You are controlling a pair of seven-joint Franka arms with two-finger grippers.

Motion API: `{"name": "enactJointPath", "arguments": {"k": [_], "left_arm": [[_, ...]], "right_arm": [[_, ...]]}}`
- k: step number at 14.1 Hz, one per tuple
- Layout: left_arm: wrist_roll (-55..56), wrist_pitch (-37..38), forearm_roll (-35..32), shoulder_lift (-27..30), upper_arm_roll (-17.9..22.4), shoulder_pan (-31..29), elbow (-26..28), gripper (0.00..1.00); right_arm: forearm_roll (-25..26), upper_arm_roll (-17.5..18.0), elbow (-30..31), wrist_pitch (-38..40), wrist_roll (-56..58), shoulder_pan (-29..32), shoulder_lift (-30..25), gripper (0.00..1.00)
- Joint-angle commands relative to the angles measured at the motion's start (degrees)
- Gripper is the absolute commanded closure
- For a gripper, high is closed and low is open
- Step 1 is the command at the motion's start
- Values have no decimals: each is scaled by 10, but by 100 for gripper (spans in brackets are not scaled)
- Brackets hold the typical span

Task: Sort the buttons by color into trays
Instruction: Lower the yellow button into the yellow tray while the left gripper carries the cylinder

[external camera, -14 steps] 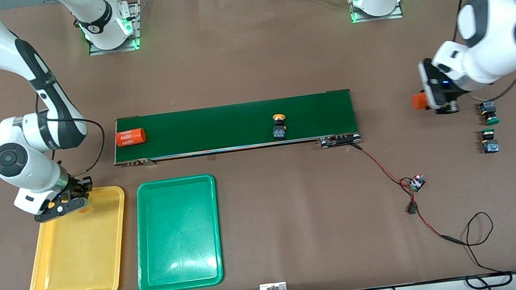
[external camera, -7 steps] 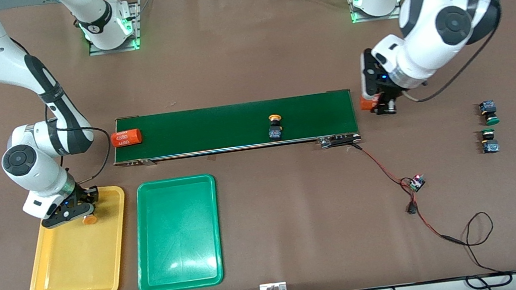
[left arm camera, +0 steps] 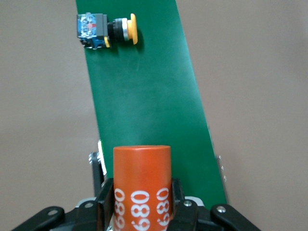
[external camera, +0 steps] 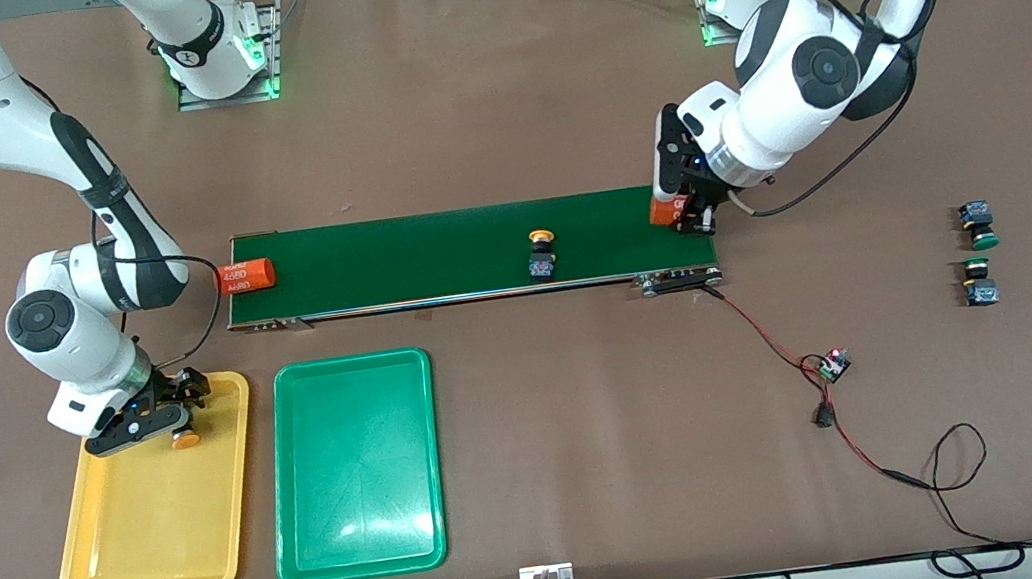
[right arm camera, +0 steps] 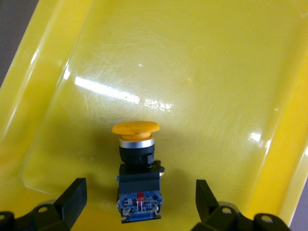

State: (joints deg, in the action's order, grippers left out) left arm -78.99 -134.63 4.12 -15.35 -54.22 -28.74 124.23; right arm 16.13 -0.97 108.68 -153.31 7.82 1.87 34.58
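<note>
Lying in the glossy yellow tray (external camera: 158, 542), a yellow button (right arm camera: 137, 171) sits between the right gripper's (right arm camera: 137, 202) spread fingers, untouched. Left gripper (left arm camera: 139, 211) pinches a smooth orange cylinder (left arm camera: 142, 185) over the green belt (external camera: 431, 256), where another yellow button (external camera: 542, 256) rides.

cylinder (left arm camera: 142, 185): base cut off by frame edge | print reads perhaps "680" | green buttons (external camera: 976, 226): detail too small

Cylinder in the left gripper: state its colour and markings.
The cylinder in the left gripper is orange with white printed digits, clearest in the left wrist view.
</note>
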Motion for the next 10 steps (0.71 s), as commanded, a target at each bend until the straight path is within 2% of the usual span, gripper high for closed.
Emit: {"name": "enactJointPath", "arguments": {"k": [1, 5, 10], "left_arm": [[9, -5, 0, -36, 5, 6, -8, 100], [9, -26, -36, -66, 16, 10, -8, 100], [9, -27, -74, -86, 41, 14, -7, 100]], "right_arm": [[-1, 10, 8, 74, -9, 3, -42, 0], [-7, 15, 8, 205, -103, -31, -105, 0], [-64, 15, 7, 314, -209, -101, -158, 0]]}}
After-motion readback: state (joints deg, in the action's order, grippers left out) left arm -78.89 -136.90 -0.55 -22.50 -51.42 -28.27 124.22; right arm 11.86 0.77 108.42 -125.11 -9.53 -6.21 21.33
